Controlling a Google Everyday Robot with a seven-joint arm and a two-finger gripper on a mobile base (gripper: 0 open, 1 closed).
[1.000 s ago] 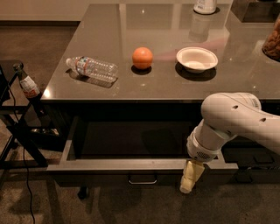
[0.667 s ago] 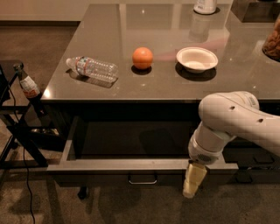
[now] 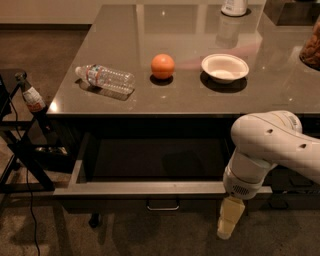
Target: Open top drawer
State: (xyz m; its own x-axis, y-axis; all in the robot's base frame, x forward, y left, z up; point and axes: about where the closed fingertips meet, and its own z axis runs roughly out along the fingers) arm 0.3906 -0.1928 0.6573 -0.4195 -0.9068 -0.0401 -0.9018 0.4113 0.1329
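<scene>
The top drawer (image 3: 145,188) stands pulled out from under the grey counter, with a grey rim and a dark inside. Its small metal pull handle (image 3: 162,205) sits at the centre of the front. My gripper (image 3: 229,220) hangs low in front of the drawer's right end, to the right of the handle and apart from it. The white arm (image 3: 270,145) covers the drawer's right corner.
On the counter (image 3: 190,100) lie a plastic water bottle (image 3: 106,78), an orange (image 3: 163,66) and a white bowl (image 3: 224,67). A white container (image 3: 234,7) stands at the back. A dark metal stand (image 3: 22,145) with a small bottle (image 3: 31,96) is at the left.
The gripper has shifted slightly to the right in front of the drawer. The drawer stands as it did.
</scene>
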